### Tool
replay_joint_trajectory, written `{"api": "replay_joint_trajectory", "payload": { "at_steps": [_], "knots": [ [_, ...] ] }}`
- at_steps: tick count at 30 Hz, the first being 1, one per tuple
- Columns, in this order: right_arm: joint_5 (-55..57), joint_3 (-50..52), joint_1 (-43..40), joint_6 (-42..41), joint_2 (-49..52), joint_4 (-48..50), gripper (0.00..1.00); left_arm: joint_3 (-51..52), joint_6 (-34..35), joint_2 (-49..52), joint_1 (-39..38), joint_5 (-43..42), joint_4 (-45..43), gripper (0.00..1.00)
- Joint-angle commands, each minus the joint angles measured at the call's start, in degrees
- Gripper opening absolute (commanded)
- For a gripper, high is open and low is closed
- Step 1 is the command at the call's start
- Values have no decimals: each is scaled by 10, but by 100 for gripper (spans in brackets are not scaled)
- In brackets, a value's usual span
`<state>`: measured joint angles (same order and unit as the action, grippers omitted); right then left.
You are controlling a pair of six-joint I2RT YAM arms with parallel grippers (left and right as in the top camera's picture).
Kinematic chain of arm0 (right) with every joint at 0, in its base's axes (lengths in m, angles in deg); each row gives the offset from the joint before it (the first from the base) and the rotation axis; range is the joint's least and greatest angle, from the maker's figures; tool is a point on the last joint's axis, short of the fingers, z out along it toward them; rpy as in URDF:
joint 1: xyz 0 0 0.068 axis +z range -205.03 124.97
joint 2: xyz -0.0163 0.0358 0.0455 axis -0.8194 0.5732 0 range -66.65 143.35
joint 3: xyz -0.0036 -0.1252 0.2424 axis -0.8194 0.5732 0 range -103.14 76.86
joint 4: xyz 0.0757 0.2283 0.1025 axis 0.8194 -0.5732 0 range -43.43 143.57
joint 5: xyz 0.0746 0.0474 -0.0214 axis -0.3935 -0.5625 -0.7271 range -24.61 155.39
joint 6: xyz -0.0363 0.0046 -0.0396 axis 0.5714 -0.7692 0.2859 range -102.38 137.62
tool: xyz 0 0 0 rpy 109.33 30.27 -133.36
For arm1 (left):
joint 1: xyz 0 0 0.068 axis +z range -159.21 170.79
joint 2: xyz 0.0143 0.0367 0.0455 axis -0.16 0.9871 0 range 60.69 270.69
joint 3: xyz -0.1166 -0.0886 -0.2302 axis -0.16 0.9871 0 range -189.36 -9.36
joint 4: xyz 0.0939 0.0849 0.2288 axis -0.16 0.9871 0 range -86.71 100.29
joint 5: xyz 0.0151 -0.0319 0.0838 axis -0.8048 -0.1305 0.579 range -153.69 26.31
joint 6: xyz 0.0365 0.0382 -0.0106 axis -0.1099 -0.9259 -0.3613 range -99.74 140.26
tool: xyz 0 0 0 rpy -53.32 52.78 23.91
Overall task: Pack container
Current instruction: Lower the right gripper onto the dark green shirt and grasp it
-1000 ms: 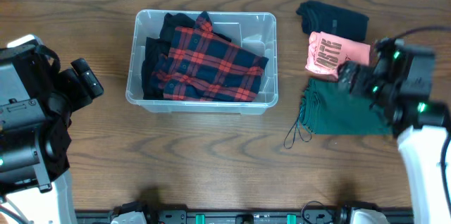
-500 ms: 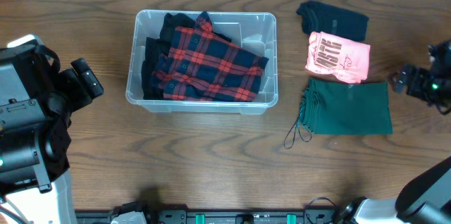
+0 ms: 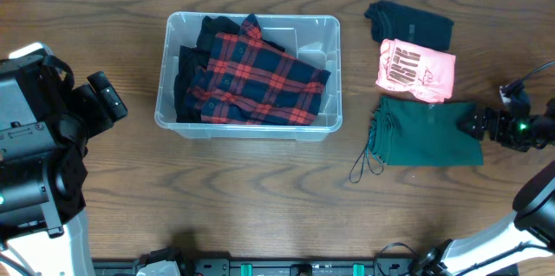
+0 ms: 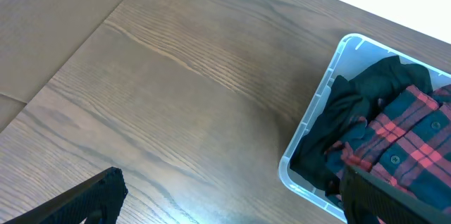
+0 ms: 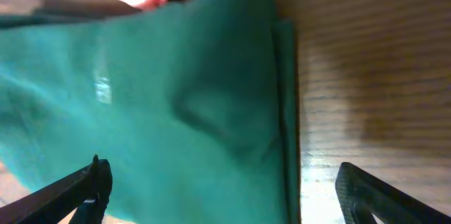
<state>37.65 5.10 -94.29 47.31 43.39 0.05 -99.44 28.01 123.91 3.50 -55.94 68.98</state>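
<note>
Green garment [image 5: 176, 111], layered edge: right wrist and overhead

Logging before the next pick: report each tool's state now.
Left tool: open, holding nothing, beside the clear rectangular plastic container.
Right tool: open, holding nothing, over the folded dark green fabric garment.

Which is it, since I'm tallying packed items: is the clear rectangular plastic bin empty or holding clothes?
Holding clothes: the clear rectangular plastic bin contains a folded red-and-navy plaid shirt lying over a dark garment.
</note>
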Motion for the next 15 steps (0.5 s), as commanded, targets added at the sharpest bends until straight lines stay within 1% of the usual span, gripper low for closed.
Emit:
{"api": "replay_joint_trajectory", "payload": {
  "at_steps": [1,3,4,7,9,11,14,15],
  "knots": [
    [9,-7,5,23,28,2,98,-2,7,1,3,5,1,98],
    [10,-7,8,21,42,2,96,-2,7,1,3,5,1,98],
    [10,-6,10,16,50,-1,98,-2,7,1,3,5,1,98],
    [16,-5,19,6,67,-11,93,-2,7,1,3,5,1,98],
    [16,-4,27,6,78,-18,87,-2,7,1,3,5,1,98],
    [17,-4,37,6,89,-27,77,-2,7,1,3,5,1,98],
    [18,-3,53,6,104,-41,70,-2,7,1,3,5,1,98],
    [19,-3,61,6,113,-46,63,-2,7,1,3,5,1,98]
  ]
}}
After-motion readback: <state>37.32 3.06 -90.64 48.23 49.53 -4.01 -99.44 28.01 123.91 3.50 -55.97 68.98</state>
